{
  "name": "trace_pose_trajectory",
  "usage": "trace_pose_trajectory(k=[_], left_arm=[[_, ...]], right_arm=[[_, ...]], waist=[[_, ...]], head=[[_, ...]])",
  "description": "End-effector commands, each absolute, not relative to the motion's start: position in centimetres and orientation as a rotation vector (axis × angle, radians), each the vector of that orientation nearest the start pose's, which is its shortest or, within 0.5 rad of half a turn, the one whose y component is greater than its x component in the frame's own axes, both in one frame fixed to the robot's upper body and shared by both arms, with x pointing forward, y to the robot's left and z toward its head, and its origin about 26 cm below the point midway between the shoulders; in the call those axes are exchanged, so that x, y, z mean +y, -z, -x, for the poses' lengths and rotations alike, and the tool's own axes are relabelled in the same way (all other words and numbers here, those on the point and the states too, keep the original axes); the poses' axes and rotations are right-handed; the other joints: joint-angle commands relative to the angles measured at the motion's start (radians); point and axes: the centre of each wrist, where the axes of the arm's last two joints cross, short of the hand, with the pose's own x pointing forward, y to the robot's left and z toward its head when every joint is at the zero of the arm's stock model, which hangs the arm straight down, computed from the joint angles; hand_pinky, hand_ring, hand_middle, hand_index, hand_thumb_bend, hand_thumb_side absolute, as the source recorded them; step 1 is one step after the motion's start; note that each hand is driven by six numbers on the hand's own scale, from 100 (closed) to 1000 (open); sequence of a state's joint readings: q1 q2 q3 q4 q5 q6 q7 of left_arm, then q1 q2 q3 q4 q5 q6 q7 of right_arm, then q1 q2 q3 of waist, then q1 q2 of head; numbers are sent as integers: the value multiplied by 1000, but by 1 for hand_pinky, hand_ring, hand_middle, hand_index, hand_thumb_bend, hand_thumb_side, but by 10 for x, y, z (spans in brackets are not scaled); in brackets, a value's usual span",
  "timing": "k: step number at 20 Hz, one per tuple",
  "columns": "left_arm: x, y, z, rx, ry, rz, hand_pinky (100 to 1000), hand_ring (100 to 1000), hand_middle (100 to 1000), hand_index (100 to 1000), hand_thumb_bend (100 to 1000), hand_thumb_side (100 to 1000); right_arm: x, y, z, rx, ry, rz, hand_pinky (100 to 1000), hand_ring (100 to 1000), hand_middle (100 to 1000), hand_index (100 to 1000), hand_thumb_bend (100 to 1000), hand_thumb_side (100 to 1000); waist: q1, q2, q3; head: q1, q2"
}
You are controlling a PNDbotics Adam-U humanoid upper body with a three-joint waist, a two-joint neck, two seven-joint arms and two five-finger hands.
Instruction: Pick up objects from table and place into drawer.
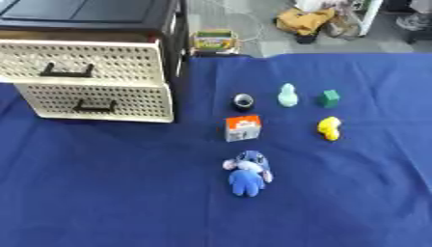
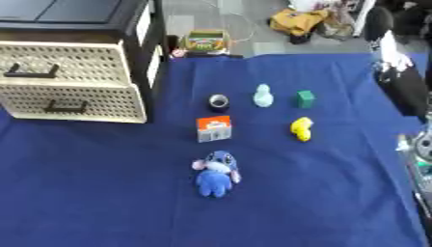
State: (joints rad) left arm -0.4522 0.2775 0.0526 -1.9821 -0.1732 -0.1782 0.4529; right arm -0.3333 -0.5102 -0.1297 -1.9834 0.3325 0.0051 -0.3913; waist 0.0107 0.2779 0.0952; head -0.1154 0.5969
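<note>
Several small things lie on the blue cloth: a blue plush toy (image 1: 248,173), an orange and white box (image 1: 243,128), a black tape roll (image 1: 243,101), a pale green figure (image 1: 288,95), a green cube (image 1: 330,98) and a yellow toy (image 1: 329,128). At the left stands the drawer unit, with its upper cream drawer (image 1: 80,62) pulled out a little and lower cream drawer (image 1: 97,101) shut. My right hand and arm (image 2: 397,72) show only as a black shape along the right edge of the right eye view, away from all the objects. No left hand shows.
The blue cloth (image 1: 101,193) covers the table. A colourful box (image 1: 213,40) sits past the table's far edge beside the black cabinet frame (image 1: 84,12). Clutter lies on the floor at the back right. A silver part (image 2: 419,147) shows at the right edge.
</note>
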Motion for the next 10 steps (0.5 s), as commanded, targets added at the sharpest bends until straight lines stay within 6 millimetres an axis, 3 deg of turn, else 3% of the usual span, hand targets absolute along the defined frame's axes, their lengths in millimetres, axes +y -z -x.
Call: trace_pose_trajectory(k=[1,6,10], left_arm=[[262,-263,-309,3411,72,788,582,491,500,825,100,915],[274,-292,-305,3266,-179,1068,546,478,498,829,100,909],[276,-307,-303,3202,-338,1187,524,465,487,828,100,935]], right_arm=[[-317,-249,-295,-2405,-177,1040,632,590,492,768,447,802],[-318,-251,-294,-2407,-184,1051,632,590,493,769,447,803],[-318,-254,-294,-2415,-184,1058,632,591,493,769,447,803]], waist=[[4,-22,3],[14,-20,4],[18,-13,-2]], head=[[3,4],[20,35],[31,58]])
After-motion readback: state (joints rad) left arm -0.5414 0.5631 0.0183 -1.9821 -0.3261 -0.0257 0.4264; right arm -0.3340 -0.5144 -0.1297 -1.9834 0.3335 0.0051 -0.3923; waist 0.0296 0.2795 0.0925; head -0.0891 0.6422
